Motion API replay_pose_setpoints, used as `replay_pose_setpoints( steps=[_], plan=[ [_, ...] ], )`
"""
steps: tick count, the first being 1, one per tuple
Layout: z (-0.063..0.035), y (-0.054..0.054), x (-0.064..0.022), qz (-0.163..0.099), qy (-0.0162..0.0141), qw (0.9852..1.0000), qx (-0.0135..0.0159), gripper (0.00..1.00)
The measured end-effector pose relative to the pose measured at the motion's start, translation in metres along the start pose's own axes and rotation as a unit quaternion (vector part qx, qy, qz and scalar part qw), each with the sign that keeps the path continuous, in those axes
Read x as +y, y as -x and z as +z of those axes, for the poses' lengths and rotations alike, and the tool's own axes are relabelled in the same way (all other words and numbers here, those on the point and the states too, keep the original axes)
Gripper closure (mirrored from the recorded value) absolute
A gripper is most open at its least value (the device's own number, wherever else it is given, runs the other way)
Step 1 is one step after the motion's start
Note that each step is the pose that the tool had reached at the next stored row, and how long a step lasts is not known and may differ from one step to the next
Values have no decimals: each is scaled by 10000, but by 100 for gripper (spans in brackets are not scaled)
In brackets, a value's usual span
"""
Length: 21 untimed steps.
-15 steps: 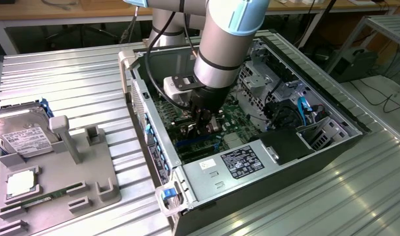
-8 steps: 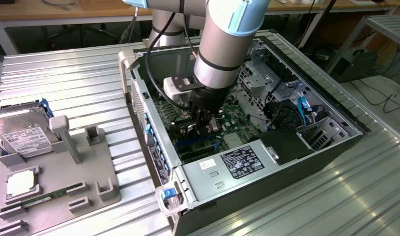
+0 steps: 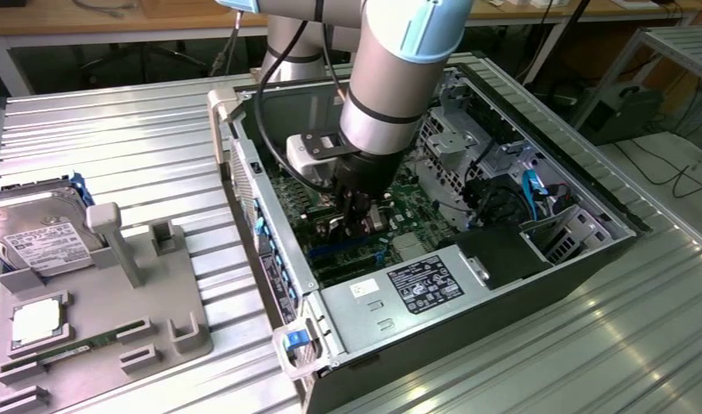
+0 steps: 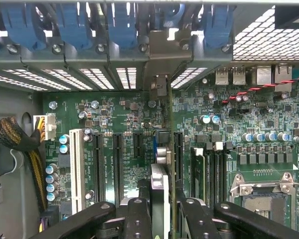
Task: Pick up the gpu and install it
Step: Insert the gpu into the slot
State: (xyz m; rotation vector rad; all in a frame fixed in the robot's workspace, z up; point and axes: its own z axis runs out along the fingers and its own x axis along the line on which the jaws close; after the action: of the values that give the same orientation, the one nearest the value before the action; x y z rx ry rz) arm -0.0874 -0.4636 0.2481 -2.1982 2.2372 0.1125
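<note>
The gpu (image 4: 162,169) stands on edge over the green motherboard (image 4: 124,114), running from my fingers to the case's rear wall. Its silver bracket (image 4: 159,55) lies against the rear slot openings, between the blue clips. My gripper (image 4: 163,214) is shut on the card, with a black finger (image 4: 138,214) on either side of it. In the exterior view my gripper (image 3: 354,226) reaches down into the open computer case (image 3: 535,285), low over the board. Whether the card's edge sits in a slot I cannot tell.
Black expansion slots and a white slot (image 4: 75,167) lie beside the card, with a CPU socket (image 4: 264,194) and a braided cable bundle (image 4: 10,134) further off. Outside the case, a grey fixture (image 3: 155,302) holds a hard drive (image 3: 40,237) and a green memory stick (image 3: 69,352).
</note>
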Motion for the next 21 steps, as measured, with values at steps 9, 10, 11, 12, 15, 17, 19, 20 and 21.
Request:
replay_pose_setpoints(
  steps=[9, 10, 11, 12, 15, 17, 19, 20, 21],
  plan=[
    [-7, -11, 2, 5, 2, 10000, 5, 72],
    [-7, -11, 2, 5, 2, 10000, 5, 72],
    [-7, -11, 2, 5, 2, 10000, 5, 72],
    [-7, -11, 1, 5, 2, 10000, 5, 72],
    [-1, -12, 1, 5, 2, 10000, 5, 72],
    [5, -13, 1, 5, 3, 10000, 7, 72],
    [11, -13, 0, 5, 2, 10000, 6, 72],
    [13, -13, 0, 5, 2, 10000, 5, 72],
    [14, -13, 0, 5, 2, 10000, 5, 72]
  ],
)
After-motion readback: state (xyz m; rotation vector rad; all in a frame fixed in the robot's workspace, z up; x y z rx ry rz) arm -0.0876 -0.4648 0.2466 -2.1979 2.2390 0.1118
